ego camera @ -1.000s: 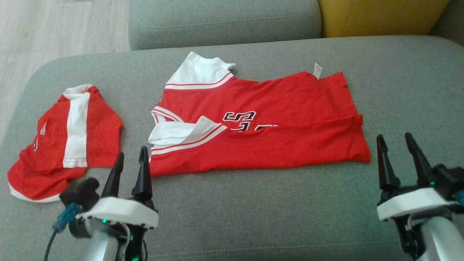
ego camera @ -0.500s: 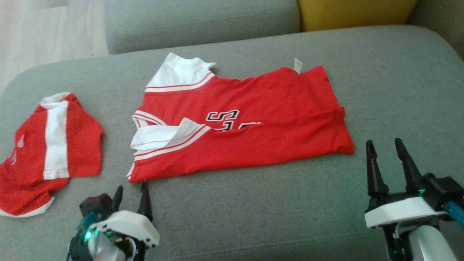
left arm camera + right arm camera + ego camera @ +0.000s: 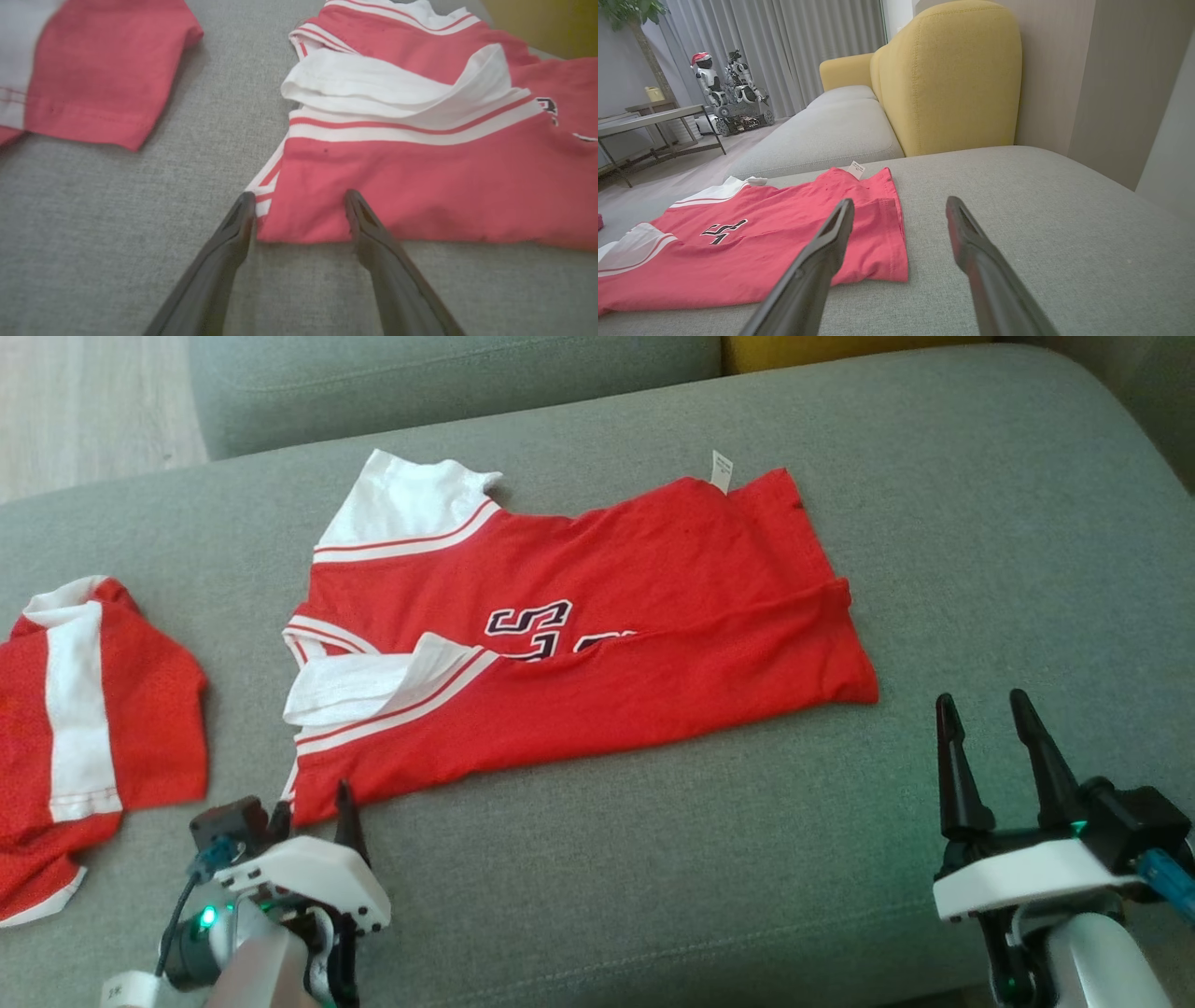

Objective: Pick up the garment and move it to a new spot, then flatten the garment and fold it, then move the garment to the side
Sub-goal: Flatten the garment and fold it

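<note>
**Approach to the near-left corner.** The red jersey, with white striped sleeves and a black number, is lying spread across the middle of the grey fabric sofa seat. Its near long side appears to be turned over onto itself, half covering the number.

Over the last second the head camera has been swinging, so the whole scene is sitting further left and higher in its view; the cloth itself is not shifting. Against the jersey, the left hand has been dipping toward the near-left corner. Its two dark fingers are now standing spread wide, straddling that corner at the hem and grasping nothing.

The right hand is hovering just off the jersey's near-right corner. It is likewise released and empty, and is pointing along the seat.

A second red garment with a white stripe is lying apart at the far left.

By this reading, flattening is giving way to folding. The left hand is lining up a pinch on the corner, while the right is not yet matching it.
</note>
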Motion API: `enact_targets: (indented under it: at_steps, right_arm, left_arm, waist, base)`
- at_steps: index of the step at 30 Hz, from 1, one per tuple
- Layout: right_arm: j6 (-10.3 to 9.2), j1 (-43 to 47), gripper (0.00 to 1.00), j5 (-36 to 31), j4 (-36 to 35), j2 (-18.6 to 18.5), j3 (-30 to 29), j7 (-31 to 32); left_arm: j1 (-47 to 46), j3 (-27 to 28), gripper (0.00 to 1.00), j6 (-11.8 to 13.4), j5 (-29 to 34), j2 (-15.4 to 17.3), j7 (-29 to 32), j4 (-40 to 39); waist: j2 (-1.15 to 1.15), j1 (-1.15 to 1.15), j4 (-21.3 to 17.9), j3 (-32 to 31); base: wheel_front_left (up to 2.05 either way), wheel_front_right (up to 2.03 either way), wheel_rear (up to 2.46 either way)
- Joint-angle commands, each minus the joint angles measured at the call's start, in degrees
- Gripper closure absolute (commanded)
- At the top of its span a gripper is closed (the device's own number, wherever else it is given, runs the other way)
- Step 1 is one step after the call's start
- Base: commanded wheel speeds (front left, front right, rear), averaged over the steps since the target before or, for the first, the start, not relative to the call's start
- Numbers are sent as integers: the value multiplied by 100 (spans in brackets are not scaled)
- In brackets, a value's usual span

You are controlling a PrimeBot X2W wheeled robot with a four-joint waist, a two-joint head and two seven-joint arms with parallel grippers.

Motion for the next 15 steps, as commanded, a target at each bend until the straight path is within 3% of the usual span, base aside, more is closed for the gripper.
enact_targets:
  at_steps: [1, 10, 11, 12, 13, 15]
  right_arm:
    - [39, -243, 0, -51, -208, 5, 113, -7]
    - [39, -317, 0, -64, -191, 37, 104, 11]
    - [39, -322, 0, -65, -184, 38, 98, 14]
    - [39, -325, 0, -67, -173, 39, 92, 17]
    - [39, -330, 0, -69, -160, 41, 84, 24]
    - [39, -350, 0, -73, -126, 48, 49, 37]
  left_arm:
    - [-320, 201, 0, 45, -29, 96, -75, -29]
    - [-684, 140, 0, -14, -32, 125, -17, 770]
    - [-717, 119, 35, -60, -40, 124, 3, 851]
    - [-747, 98, 90, -115, -50, 122, 8, 920]
    - [-775, 78, 100, -165, -58, 119, 6, 974]
    - [-825, 39, 100, -246, -69, 113, -5, 1053]
  waist:
    - [0, 0, -18, 36]
    - [0, 0, -43, 161]
    - [0, 0, -35, 164]
    - [0, 0, -24, 164]
    - [0, 0, -8, 163]
    - [0, 0, 45, 150]
  base:
    - [0, 0, 0]
    - [0, 0, 0]
    - [0, 0, 0]
    - [0, 0, 0]
    - [0, 0, 0]
    - [0, 0, 0]
